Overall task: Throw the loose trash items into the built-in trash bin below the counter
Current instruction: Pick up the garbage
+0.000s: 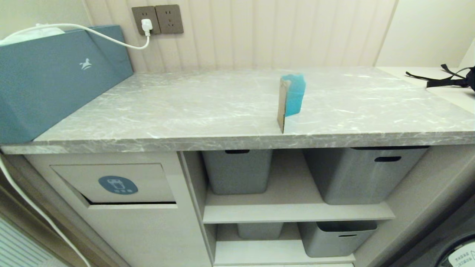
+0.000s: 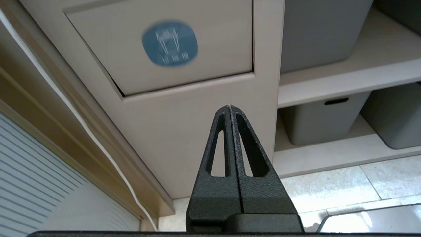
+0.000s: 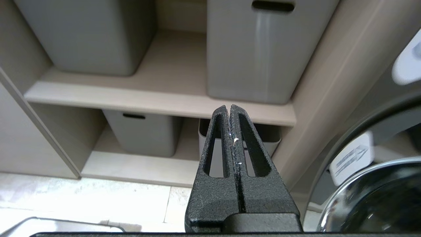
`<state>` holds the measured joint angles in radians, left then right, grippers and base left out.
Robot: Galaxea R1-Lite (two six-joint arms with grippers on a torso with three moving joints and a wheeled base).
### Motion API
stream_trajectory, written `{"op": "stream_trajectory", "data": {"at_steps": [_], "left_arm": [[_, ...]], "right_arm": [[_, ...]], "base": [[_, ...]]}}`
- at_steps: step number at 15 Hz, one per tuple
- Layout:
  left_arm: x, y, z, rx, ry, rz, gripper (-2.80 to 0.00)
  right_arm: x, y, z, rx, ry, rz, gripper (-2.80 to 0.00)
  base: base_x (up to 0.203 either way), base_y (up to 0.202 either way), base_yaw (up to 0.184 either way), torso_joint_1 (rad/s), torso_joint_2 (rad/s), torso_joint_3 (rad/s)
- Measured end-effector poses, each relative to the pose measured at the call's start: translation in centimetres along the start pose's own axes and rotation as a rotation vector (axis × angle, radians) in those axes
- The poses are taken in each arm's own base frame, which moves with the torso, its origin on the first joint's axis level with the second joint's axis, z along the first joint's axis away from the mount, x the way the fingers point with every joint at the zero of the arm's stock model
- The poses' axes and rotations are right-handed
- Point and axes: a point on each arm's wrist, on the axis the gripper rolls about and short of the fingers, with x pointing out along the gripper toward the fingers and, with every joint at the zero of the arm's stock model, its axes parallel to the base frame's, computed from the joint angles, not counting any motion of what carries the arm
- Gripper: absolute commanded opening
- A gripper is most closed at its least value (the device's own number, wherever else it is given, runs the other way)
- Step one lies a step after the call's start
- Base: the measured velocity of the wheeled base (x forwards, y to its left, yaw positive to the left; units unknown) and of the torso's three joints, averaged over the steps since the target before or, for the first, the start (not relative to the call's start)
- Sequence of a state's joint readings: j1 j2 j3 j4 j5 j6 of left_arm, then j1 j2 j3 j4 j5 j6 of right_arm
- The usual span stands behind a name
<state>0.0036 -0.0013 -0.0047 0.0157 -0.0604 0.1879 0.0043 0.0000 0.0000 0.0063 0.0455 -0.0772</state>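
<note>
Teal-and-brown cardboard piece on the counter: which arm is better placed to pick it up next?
Right, probably. The cardboard piece stands right of the counter's middle; both grippers, left and right, are shut, empty and low.

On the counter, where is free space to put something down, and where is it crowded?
Bare counter lies between the blue-grey box and the cardboard piece, also between that piece and the backpack. Crowded only at the box end.

A large blue-grey box stands far left, a white cable crossing it to a wall socket. Black backpack straps lie far right. Grey storage bins fill open shelves lower right.
</note>
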Motion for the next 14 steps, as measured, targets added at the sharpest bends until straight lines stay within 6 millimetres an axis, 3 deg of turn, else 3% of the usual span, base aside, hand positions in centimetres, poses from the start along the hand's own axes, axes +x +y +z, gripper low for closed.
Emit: {"op": "stream_trajectory", "data": {"at_steps": [5, 14], "left_arm": [[0.00, 0.00, -0.01, 0.000, 0.000, -0.001, -2.80], [0.00, 0.00, 0.00, 0.000, -0.001, -0.001, -2.80]], "right_arm": [[0.00, 0.00, 0.01, 0.000, -0.001, 0.000, -2.80], [0.00, 0.00, 0.00, 0.005, 0.000, 0.000, -2.80]], "base": [[0.000, 0.000, 0.000, 0.153, -0.36, -0.210], [0.000, 0.000, 0.000, 0.007, -0.01, -0.009]]}}
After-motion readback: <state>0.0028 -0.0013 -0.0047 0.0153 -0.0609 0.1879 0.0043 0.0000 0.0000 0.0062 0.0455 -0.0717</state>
